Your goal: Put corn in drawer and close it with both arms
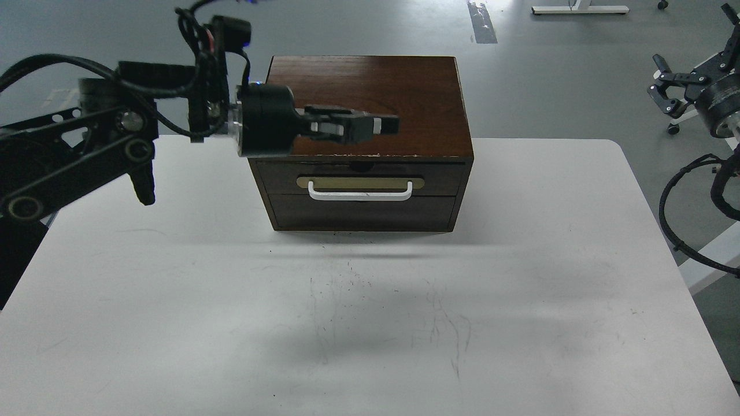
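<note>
Corn is nowhere to be seen: not on the counter (370, 323), not on the cabinet's top, not in either claw. The drawer (358, 178) sits pushed in flush with the cabinet front, so I judge the cob may be inside it, though I cannot confirm that from here. The drawer's white handle (361, 191) runs left to right across the beige plate, and its long axis is crosswise to my line of sight.

That handle lies just below my left claw (388, 126) and a little toward me from it. The claw hangs over the front part of the cabinet's top (370, 86), its fingers pointing to my right, roughly parallel with the handle. The fingers look pressed together with nothing between them. My left arm reaches in level from the left edge, wrist straight, cables looping above it.

My right claw (665, 92) is well apart from the cabinet, out beyond the counter's far right corner, fingers spread and empty. The left claw is plainly the nearer one to the drawer. If the drawer is already shut on the corn, little remains but to pull both arms clear.
</note>
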